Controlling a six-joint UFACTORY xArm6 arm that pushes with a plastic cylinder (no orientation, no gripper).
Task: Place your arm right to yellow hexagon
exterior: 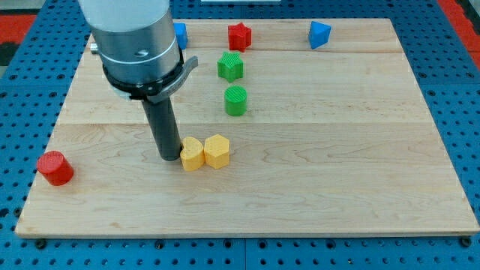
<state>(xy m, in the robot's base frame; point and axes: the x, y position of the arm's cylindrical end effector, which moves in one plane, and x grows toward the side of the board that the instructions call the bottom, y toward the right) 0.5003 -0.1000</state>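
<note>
The yellow hexagon (217, 151) lies near the board's middle, touching a second yellow block (192, 154), heart-like in shape, on its left. My tip (169, 157) rests on the board just left of that second yellow block, close to or touching it. So the tip is on the left side of the yellow pair, two block-widths left of the hexagon.
A green cylinder (235, 100) and a green star-like block (231, 67) stand above the yellow pair. A red star block (239, 35) and two blue blocks (319, 34) (180, 34) lie along the top edge. A red cylinder (55, 167) sits at the left edge.
</note>
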